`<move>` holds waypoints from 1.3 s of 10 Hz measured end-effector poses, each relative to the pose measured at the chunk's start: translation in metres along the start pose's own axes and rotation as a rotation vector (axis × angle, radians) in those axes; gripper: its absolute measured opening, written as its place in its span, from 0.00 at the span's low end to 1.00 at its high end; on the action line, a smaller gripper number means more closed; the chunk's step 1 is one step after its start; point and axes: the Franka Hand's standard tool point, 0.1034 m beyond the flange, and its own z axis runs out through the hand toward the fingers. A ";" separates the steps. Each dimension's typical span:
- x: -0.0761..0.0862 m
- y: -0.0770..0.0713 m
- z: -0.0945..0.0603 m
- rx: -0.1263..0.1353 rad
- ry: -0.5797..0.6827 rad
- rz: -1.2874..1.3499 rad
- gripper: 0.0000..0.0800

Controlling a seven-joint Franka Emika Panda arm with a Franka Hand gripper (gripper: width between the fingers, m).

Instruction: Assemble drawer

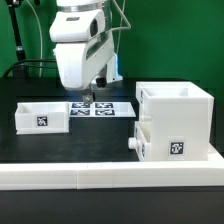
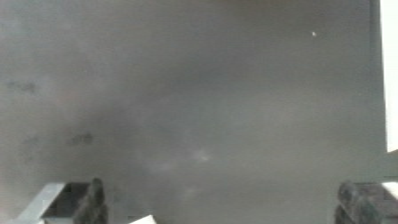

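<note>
The black table [image 1: 60, 148] filled the exterior view, matte and mostly bare, with open room between the parts. Only that view showed the furniture. The wrist view gave a blurred grey surface [image 2: 196, 100] and little else.

The white Franka arm [image 1: 80, 45] stood over the middle of the table, its casing smooth and glossy. A long low white rail [image 1: 110, 178] ran along the near edge, across the full width.

The box shell [image 1: 185, 112] of the drawer sat at the exterior view's right, just behind the rail. It was a cube-like white plastic shell, open at the top, with a square tag on its near face. One small tray [image 1: 145, 138] sat partly inside the shell's lower part and stuck out toward the exterior view's left, its knob [image 1: 131, 146] pointing that way. The other tray [image 1: 40, 116] stood alone at the exterior view's left, well apart from the shell. It was open-topped and tagged on its near wall.

The marker board [image 1: 100, 108] lay flat between them, under the arm.

The gripper [image 1: 93, 98] hung near that board. In the wrist view the gripper [image 2: 222, 205] had its dark fingertips [image 2: 80, 200] spread wide, with nothing between them.
</note>
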 end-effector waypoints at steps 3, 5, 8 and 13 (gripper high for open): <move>0.000 0.000 0.000 0.000 0.000 0.000 0.81; 0.000 0.000 0.000 0.000 0.000 0.000 0.81; -0.010 0.000 -0.002 -0.022 0.003 0.058 0.81; -0.042 -0.016 -0.001 -0.076 0.018 0.590 0.81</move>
